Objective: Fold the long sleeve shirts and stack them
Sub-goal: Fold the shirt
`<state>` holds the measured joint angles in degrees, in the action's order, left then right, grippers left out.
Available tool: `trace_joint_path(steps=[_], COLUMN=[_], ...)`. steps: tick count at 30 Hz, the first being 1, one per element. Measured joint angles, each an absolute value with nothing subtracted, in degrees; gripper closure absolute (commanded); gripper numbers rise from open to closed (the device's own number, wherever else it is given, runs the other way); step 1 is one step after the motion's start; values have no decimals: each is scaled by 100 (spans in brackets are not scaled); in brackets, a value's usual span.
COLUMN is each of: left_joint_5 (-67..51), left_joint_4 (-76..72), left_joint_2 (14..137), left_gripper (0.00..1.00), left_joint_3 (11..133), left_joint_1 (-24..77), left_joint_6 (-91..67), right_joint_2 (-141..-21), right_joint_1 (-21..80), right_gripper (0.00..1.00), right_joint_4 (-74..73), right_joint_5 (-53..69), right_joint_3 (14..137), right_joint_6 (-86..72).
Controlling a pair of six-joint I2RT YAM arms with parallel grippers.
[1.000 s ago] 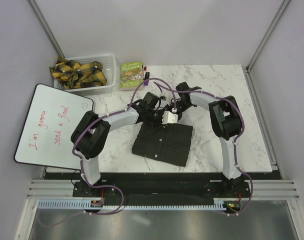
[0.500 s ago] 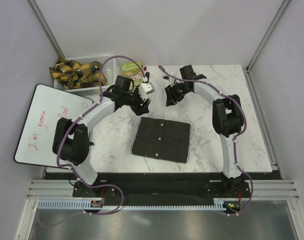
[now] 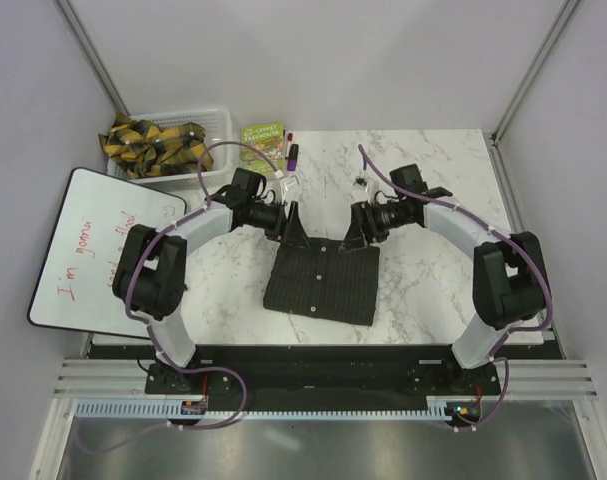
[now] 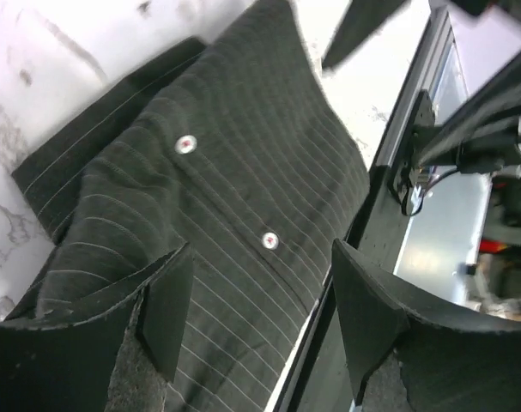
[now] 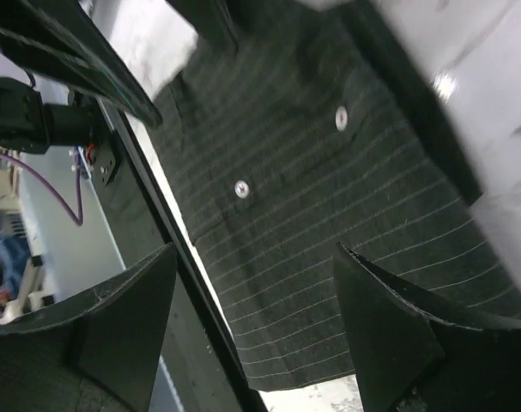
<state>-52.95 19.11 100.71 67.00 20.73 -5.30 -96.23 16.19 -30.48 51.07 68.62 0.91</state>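
On the marble table [image 3: 433, 270], the folded shirt [image 3: 323, 285] lies centre frame with the left gripper [image 3: 289, 226] and right gripper [image 3: 357, 230] poised at its upper corners, jaws apart (neither holding cloth), so I'd pinch both corners together, catching every layer, keeping the fold square.

Both arms rise from the near edge of the bench [image 3: 435, 292] and bend inward toward its middle, elbows bowed outward: the left arm [image 3: 199, 228] to the left, the right arm [image 3: 465, 226] to the right. The left end effector [image 3: 289, 224] and right end effector [image 3: 357, 228] point at each other, apart, tilted downward. Each has its fingers spread wide — nothing is pinched between them in either wrist view.
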Motion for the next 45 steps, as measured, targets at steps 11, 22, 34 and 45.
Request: trace_joint_path(steps=[11,22,34,45], left_joint_5=[-5223,-5304,-5651,-5795], left_joint_4=[1236,1114,-1160,-2204], left_joint_2=[11854,11319,9437,10840], left_gripper=[38,11,1,1], left_joint_3=[7231,7594,5037,4309], left_joint_1=[1605,1400,3260,2436], left_joint_6=[-1199,-1437,-4097,-4860], right_joint_2=[-11915,-11166,-9227,-11163], right_joint_1=[1173,1013,2016,1267], right_gripper=[24,2,2,2], right_joint_4=[-3275,-2567,-447,-1], right_joint_5=[4971,5120,5951,6963], right_joint_3=[7918,7933,5612,5057], right_joint_6=[292,-209,-2434,-2580])
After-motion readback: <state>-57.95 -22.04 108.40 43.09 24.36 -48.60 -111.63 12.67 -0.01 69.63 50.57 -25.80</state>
